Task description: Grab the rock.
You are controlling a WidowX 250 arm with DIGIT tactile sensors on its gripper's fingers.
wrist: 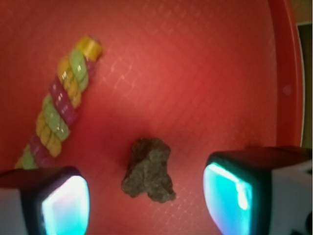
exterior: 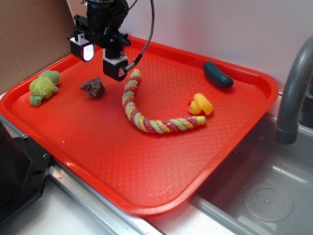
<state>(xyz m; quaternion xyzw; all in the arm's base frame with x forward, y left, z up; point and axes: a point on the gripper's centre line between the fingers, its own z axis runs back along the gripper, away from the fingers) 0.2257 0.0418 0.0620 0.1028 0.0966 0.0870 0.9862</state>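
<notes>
Rock (exterior: 93, 87), brown-grey and lumpy, was seen lying on the red tray (exterior: 146, 166), between a green plush toy (exterior: 44, 86) on one side and a twisted rope toy (exterior: 146, 115) on the other, apart from both. The gripper (wrist: 146, 200) was held above it w/ jaws spread wide and nothing between the pads; in the wrist view the rock sat in the gap, about equally far from each pad. Height above the tray could not be judged exactly, but the ext. view suggested the pads were not yet at rock level. Likely failure modes: an off-centre descent, so one pad would land on the jagged top and tip or push the rock aside; or closure on an uneven face, from which a slip out would be expected. The rope end lay near and might be clipped.
</notes>
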